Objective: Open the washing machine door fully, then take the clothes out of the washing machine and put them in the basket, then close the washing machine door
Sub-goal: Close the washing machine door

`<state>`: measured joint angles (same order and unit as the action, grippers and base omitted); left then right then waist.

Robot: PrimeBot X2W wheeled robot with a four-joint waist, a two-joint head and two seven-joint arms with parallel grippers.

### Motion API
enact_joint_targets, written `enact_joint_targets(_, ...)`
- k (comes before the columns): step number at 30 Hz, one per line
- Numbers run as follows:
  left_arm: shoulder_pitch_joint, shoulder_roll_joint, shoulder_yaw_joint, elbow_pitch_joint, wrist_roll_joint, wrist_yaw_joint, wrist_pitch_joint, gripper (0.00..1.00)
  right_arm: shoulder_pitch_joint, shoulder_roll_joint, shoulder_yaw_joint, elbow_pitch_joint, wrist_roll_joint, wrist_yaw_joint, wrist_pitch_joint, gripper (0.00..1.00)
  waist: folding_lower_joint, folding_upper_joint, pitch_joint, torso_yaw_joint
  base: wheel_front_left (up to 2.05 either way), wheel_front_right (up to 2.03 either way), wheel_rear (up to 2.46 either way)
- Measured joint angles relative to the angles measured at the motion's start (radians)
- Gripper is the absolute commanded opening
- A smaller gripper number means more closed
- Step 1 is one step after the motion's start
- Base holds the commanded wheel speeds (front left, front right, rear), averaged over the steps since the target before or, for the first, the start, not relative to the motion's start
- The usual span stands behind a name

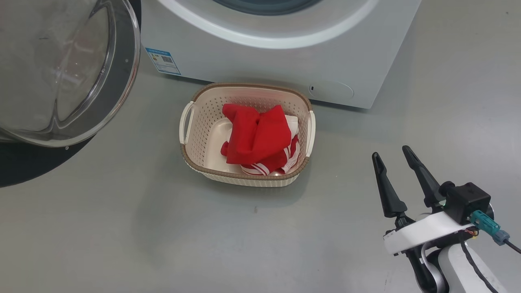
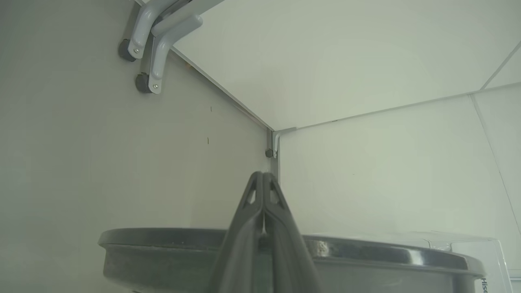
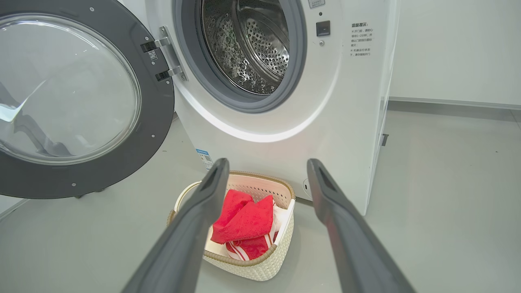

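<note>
Our right claw (image 1: 391,154), two long dark tapered fingers on a white wrist block with a black camera housing, sits at the lower right of the head view. Its fingers point up and slightly left, spread wide apart with nothing between them. Our left claw (image 2: 263,176), the same dark pair, has its fingers pressed together at the tips.

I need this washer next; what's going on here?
It's being unloaded. The red clothes lie in the basket before the washing machine, whose drum looks empty. The door stands wide open. The right end effector hovers open and empty near the basket; the left end effector is shut at the door's rim, probably to push it closed.
</note>
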<state>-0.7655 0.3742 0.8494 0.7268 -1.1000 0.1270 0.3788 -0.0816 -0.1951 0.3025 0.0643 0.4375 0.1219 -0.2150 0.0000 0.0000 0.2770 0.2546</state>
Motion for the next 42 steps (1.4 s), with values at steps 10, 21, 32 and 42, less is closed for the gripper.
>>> enact_joint_targets(10, -0.05, 0.027, 0.001, 0.1, 0.022, 0.0, 0.036, 0.0, -0.01, -0.001, 0.004, 0.0, 0.0, 0.0, 0.0, 1.0, 0.0, 0.0, 0.006, -0.01, 0.0, 0.0, 0.0)
enact_joint_targets(21, -0.097, 0.051, -0.002, 0.161, 0.033, 0.0, 0.065, 0.0, -0.014, -0.005, 0.006, 0.001, 0.0, 0.0, 0.0, 1.0, 0.0, 0.0, 0.01, -0.018, 0.0, 0.0, 0.0)
enact_joint_targets(32, -0.116, 0.07, -0.045, 0.19, 0.036, 0.0, 0.168, 0.0, -0.014, -0.007, 0.006, 0.003, 0.0, 0.0, 0.0, 1.0, 0.0, 0.0, 0.007, -0.017, 0.0, 0.0, 0.0)
enact_joint_targets(42, -0.118, 0.04, -0.093, 0.209, 0.051, 0.0, 0.252, 0.0, -0.015, -0.007, 0.006, 0.013, 0.001, 0.0, -0.001, 1.0, 0.0, 0.0, -0.006, -0.005, 0.0, 0.0, 0.0)
